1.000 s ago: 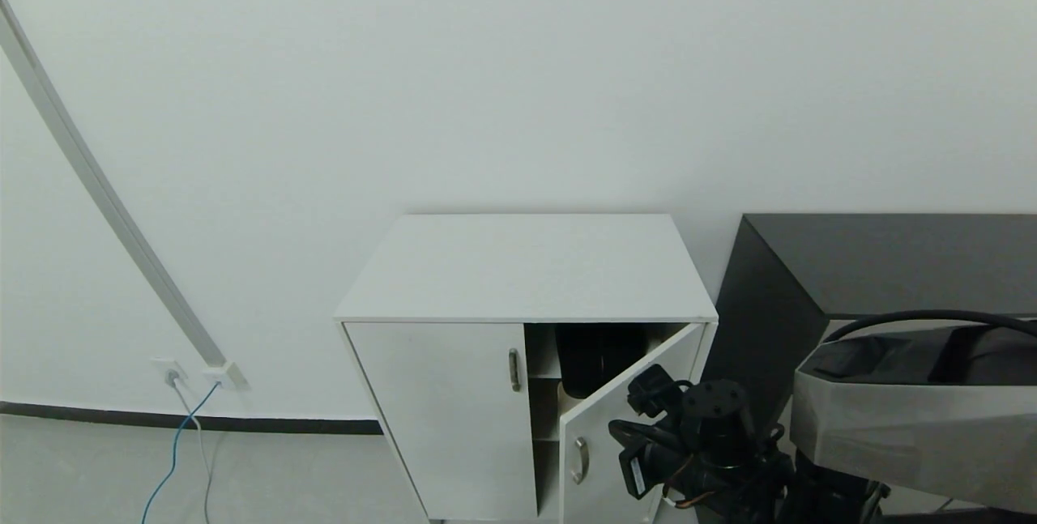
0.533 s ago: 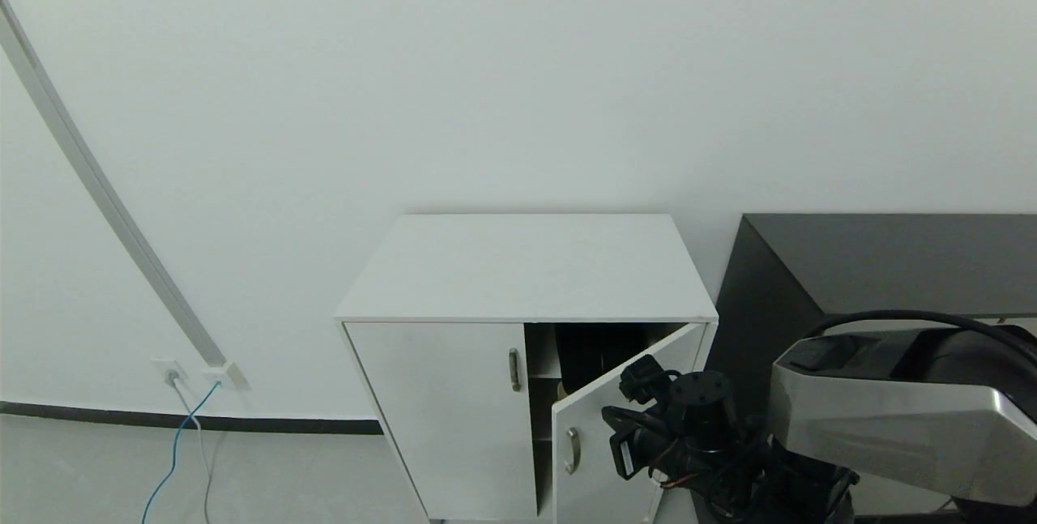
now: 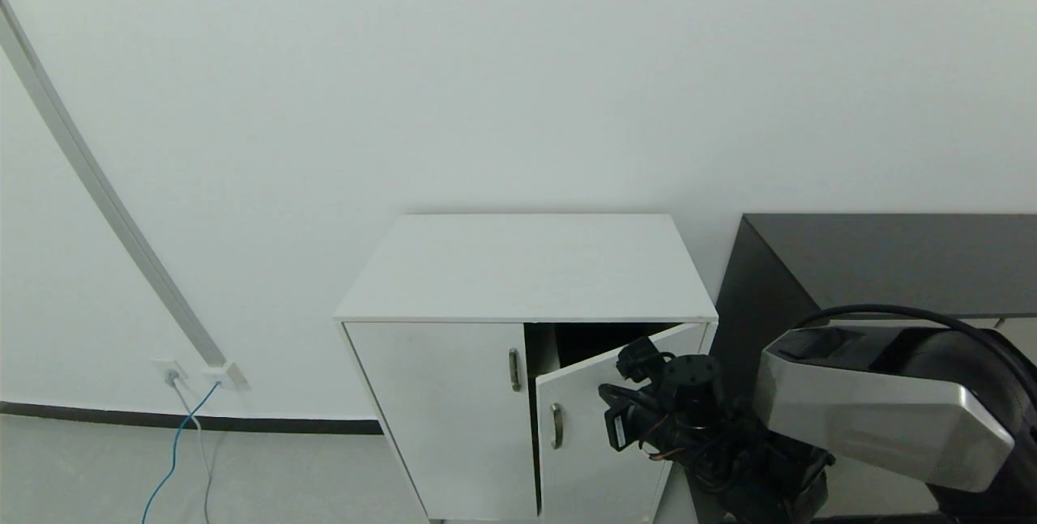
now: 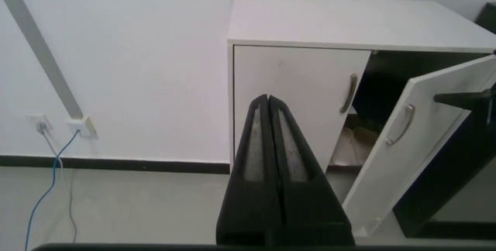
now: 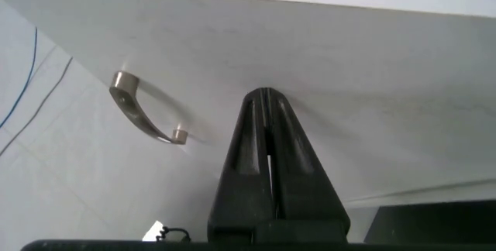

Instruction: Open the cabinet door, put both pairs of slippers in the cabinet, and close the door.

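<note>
The white cabinet (image 3: 527, 269) stands on the floor (image 3: 81, 467) against the wall (image 3: 486, 62). Its left door (image 3: 441, 411) is shut. Its right door (image 3: 579, 467) is ajar, swung a little way out from the cabinet's right edge, with a dark gap beside the handle (image 3: 556, 425). The right gripper (image 5: 267, 96), fingers together, has its tip against the door's outer face near the handle. The left gripper (image 4: 268, 100), fingers also together, hangs well apart from the cabinet's front.

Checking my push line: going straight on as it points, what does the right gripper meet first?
The right gripper meets the right door first, beside its handle; contact looks near, depth unclear.
</note>
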